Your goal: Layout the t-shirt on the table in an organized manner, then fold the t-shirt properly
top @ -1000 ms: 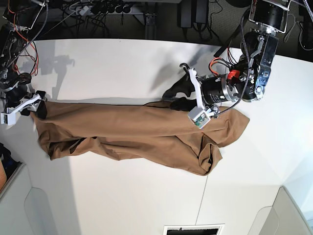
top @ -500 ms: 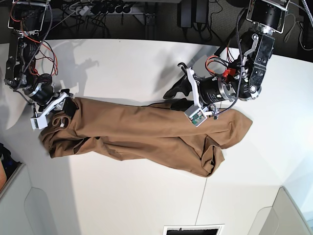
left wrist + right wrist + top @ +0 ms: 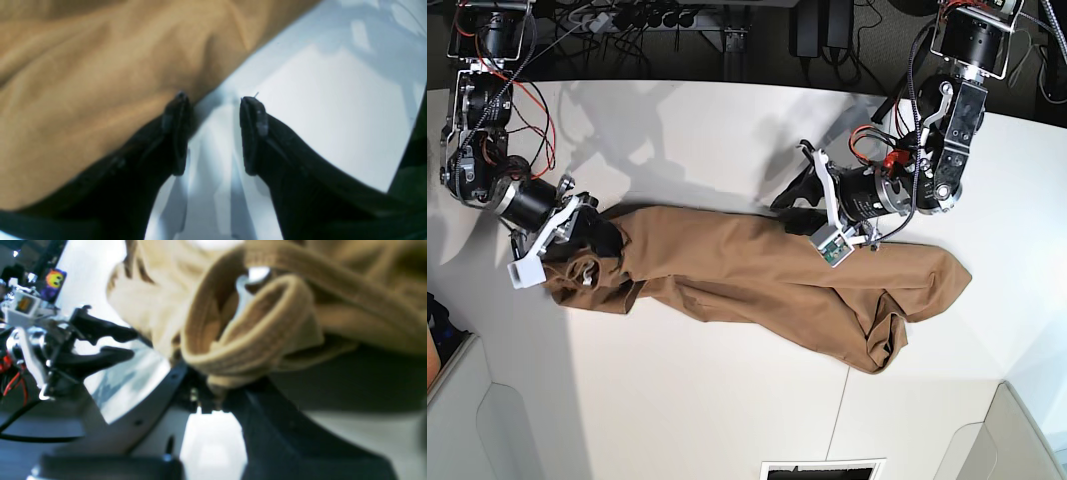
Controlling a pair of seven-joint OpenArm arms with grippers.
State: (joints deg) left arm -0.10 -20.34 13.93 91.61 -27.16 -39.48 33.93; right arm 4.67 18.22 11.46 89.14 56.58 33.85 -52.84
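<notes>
Across the white counter (image 3: 717,400) we see the tan t-shirt (image 3: 757,255) lying bunched in a long, wrinkled band, a loose fold hanging out toward the near side at our left. With our right fingers (image 3: 218,400) we clench a curled, hemmed bit of cloth at the shirt's other end. Our left fingers (image 3: 213,133) stand parted at the shirt's far edge, one tip against the fabric, white surface showing between them.
</notes>
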